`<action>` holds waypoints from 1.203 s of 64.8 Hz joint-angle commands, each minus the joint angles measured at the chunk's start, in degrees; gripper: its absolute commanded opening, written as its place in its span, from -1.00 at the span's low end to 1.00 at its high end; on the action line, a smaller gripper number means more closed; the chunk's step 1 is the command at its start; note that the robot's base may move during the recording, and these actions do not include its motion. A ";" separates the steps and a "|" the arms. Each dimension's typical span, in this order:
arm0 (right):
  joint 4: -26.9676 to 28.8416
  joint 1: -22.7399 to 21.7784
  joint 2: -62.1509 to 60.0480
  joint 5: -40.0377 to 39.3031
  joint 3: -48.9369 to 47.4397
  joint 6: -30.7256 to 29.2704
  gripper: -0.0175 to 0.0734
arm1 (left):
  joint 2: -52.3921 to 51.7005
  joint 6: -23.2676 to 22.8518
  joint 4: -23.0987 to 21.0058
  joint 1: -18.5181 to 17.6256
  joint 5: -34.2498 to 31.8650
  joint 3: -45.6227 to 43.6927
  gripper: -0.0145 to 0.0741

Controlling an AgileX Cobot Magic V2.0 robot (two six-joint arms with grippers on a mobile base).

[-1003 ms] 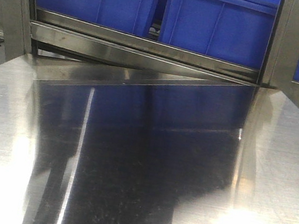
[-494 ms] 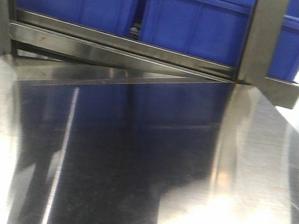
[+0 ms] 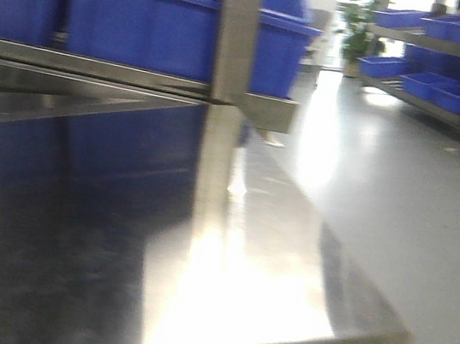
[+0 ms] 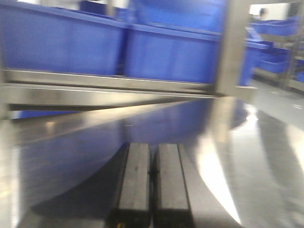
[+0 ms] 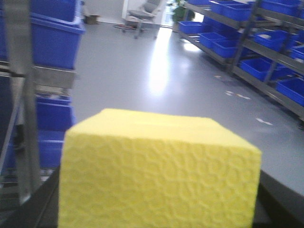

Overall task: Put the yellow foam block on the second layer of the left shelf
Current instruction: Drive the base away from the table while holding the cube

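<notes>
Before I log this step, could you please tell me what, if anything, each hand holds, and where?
The right hand grips the yellow foam block by its left and right sides; the left hand is shut and empty.

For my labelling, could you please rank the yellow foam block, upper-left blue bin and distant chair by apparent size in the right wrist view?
1. yellow foam block, enlarged by nearness
2. blue bin
3. chair
True sizes unsure.

Blue bins (image 3: 148, 26) sit on racks (image 3: 237, 35) above a steel tabletop (image 3: 261, 254).
</notes>
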 commanded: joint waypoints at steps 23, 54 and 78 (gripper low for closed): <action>-0.78 -0.28 0.90 -5.23 -1.38 -0.57 0.07 | 0.41 -0.22 -0.42 -0.29 -5.03 1.48 -0.36; -0.78 -0.28 0.90 -5.23 -1.38 -0.57 0.07 | 0.41 -0.22 -0.42 -0.29 -5.03 1.48 -0.36; -0.78 -0.28 0.90 -5.23 -1.38 -0.57 0.07 | 0.41 -0.22 -0.42 -0.29 -5.03 1.48 -0.36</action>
